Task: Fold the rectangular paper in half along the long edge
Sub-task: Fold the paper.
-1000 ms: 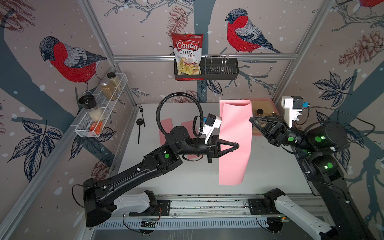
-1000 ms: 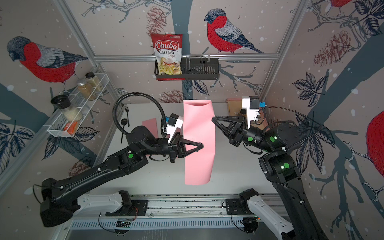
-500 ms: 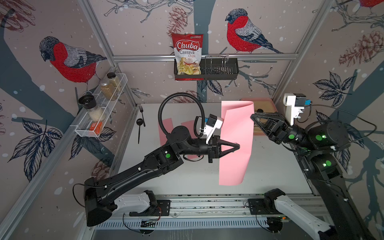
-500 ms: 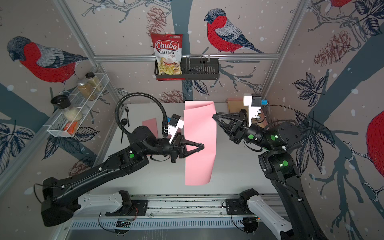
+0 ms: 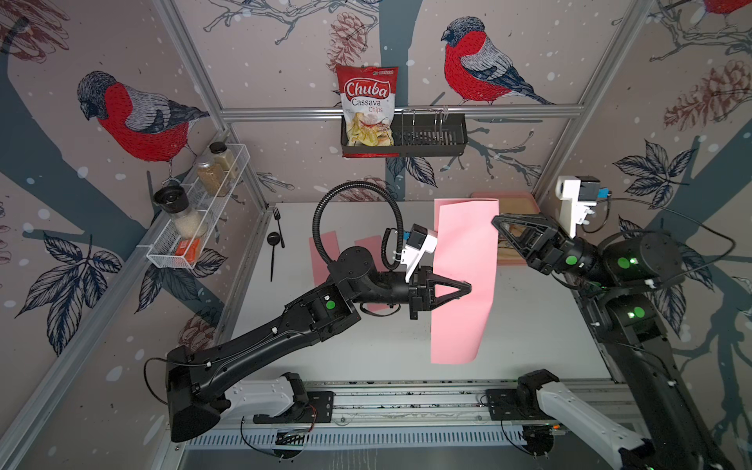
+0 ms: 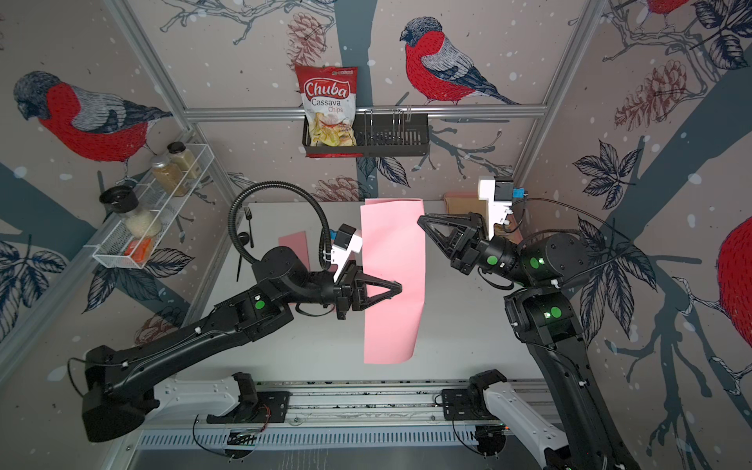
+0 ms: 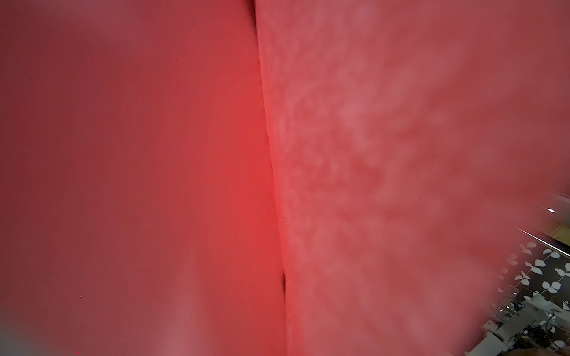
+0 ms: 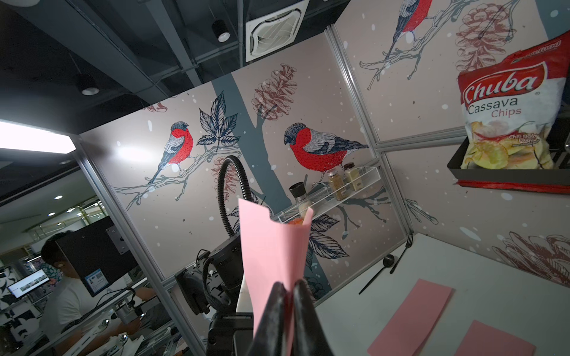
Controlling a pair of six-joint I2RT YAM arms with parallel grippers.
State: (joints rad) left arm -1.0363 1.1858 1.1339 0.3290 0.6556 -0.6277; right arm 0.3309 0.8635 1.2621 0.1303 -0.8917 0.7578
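Right wrist view, item one: pink paper [image 8: 271, 246], held clear of the white table [image 8: 462, 277]. One edge is pinched between the two black fingers [image 8: 273, 311] of the right gripper [image 8: 288, 285], whose jaws are closed on it. Beyond the fingers the sheet runs on as two layers that part in a V.

Both top views, same item: pink paper [image 5: 468, 244] [image 6: 392, 244] hangs right of centre between the two arms, its long side running far to near. The right gripper [image 5: 494, 221] [image 6: 420, 221] sits at its right edge, near the far end.

Left gripper [image 5: 467, 288] [image 6: 398, 288]: jaws drawn together to a point, tip over the sheet's middle. Whether it has hold of the sheet cannot be told. The left wrist view is filled by blurred pink paper [image 7: 401, 154] with one seam down the middle.

Table, left of centre: two more pink sheets [image 5: 323, 256], lying flat and partly hidden by the left arm.

Table, far left: black fork [image 5: 279, 228] and black spoon [image 5: 274, 239], just beside each other.

Back wall: chips bag [image 5: 368, 110] standing in a black rack [image 5: 431, 140].
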